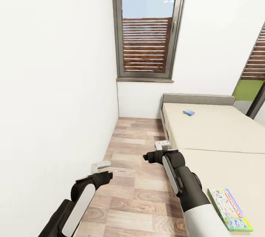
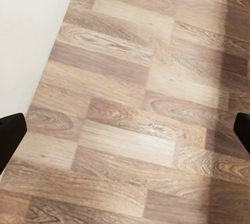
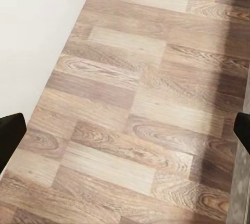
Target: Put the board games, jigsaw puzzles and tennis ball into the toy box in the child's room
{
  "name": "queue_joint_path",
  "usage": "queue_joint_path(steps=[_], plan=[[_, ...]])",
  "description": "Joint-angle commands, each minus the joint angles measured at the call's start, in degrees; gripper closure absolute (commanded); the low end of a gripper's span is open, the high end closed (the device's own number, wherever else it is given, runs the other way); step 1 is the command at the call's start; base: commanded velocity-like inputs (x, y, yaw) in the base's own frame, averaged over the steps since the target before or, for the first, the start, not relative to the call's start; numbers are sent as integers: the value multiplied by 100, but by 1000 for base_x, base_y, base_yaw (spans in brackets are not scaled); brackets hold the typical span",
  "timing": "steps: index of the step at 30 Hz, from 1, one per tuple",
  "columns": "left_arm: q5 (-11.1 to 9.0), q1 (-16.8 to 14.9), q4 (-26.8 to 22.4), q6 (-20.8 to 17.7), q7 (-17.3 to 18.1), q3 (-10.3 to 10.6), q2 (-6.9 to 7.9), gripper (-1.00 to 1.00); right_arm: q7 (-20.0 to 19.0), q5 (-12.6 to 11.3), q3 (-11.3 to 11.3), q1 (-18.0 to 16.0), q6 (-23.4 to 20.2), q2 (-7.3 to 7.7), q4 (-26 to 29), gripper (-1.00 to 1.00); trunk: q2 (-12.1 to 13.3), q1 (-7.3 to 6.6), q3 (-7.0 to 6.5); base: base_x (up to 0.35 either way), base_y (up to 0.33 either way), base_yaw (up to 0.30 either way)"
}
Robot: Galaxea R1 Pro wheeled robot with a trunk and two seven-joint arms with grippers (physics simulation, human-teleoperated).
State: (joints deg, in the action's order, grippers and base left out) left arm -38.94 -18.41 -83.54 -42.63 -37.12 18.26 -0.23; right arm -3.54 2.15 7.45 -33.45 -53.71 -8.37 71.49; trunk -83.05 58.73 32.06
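Robot stood in the aisle between the left wall [image 1: 55,82] and the bed [image 1: 221,134], facing the window [image 1: 149,27]. Both hands were empty and spread wide: left hand [image 2: 125,130] and right hand [image 3: 125,130] each showed dark fingertips at the frame edges with only plank floor [image 1: 136,178] between them.

Two board games lay on the bed: the Monopoly box [image 1: 230,209] near, at the right, just beside the right forearm; the small blue box [image 1: 188,112] far, toward the headboard. Desk and toy box not seen.

Risks, as judged:
- Right elbow sat close to the Monopoly box; a turn could sweep it along the mattress or off the bed.
- A flat box on a soft mattress gives little edge to pinch; fingers might press it down or slide it.
- Blue box lay well away; reaching would need the base moved, with the wall tight on the left.
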Motion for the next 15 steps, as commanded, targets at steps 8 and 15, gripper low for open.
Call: queue_joint_path(steps=[8, 15], plan=[[-57, -5, -7, -3, -59, 15, 2, -100, -25, 23, -6, -20, -34, -2, 5, -100, -3, 0, 6, 8, 6, -161], [-74, -5, -11, -7, -64, 22, -9, -100, -24, 26, -7, -29, -33, 7, 15, -100, -3, 0, 6, 8, 125, -51]])
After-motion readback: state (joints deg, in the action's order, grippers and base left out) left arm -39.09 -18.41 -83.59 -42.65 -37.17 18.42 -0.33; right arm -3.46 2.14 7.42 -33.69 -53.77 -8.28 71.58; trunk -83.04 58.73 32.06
